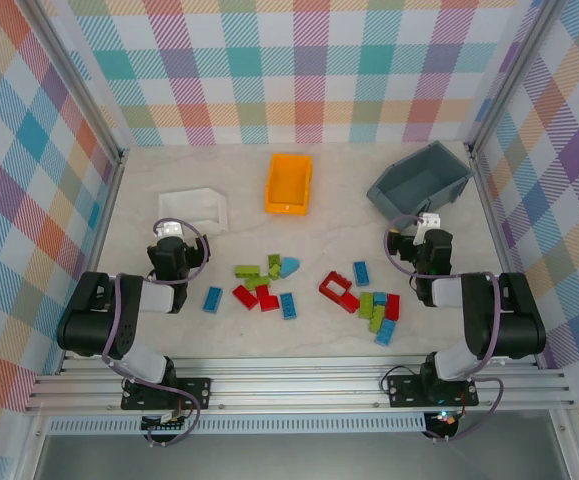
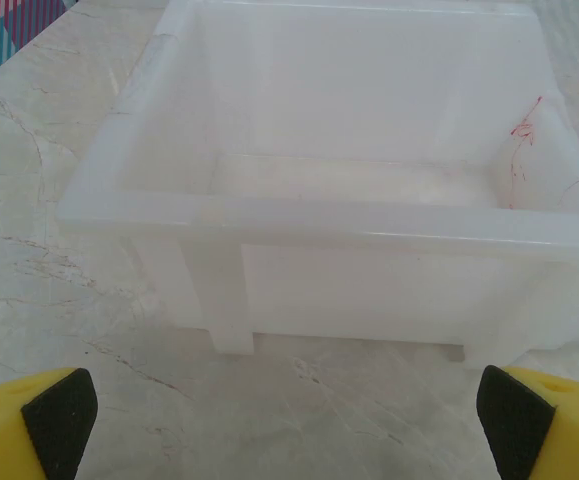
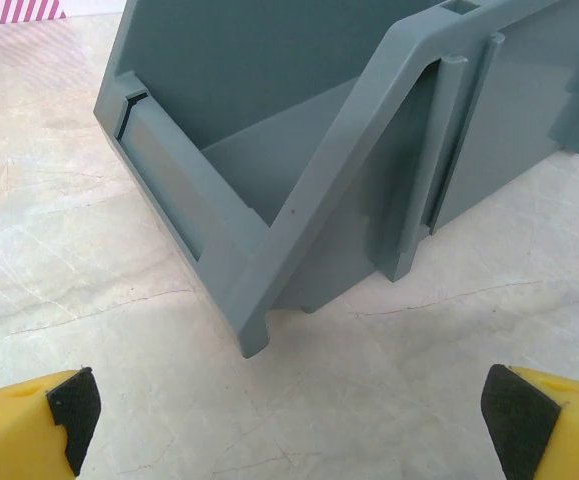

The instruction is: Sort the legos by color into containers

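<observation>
Marble tabletop, arms folded, left tool, right tool agape

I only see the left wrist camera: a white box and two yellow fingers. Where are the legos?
Observer: The legos lie scattered on the table, off to the right of the left gripper.
Child: Are there more boxes?
Observer: Yes, an orange bin stands to the right of your white tray, at the back.
Child: What is the other arm doing?
Observer: The right gripper is open, holds nothing, and faces a dark grey bin.
</observation>
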Controlling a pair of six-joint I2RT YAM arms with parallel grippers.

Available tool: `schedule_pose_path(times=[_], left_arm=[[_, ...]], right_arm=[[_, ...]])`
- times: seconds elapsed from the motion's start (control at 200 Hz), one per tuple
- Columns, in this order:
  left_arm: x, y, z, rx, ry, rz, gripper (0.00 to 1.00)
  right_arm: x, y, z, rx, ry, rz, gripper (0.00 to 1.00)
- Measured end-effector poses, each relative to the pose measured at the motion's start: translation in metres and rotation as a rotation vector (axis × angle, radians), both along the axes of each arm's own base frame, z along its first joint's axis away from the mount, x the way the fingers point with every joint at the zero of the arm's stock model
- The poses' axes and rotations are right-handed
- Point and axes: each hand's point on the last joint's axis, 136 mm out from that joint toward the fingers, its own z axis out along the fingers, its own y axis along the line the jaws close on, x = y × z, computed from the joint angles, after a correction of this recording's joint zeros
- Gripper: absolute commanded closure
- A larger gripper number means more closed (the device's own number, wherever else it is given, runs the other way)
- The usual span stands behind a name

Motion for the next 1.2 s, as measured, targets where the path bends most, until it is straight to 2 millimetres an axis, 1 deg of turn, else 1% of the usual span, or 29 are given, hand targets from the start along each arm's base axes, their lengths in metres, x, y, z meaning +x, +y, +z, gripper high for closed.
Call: schedule_pose_path(times=[1.07,1.16,1.2], left_arm=[[0.000,0.000,0.000,0.000,0.000,0.000,0.00],[-0.003,-0.003,0.007,0.019,0.001,-0.005,0.00],[-0.007,-0.007,0.019,0.032,-0.010,-0.012,0.00]], right_arm=[[0.000,0.000,0.000,0.000,0.000,0.000,0.00],[-0.001,0.000,0.000,0.000,0.005,0.000,0.00],[-0.003,-0.001,0.003,-0.002,0.016,-0.004,0.00]])
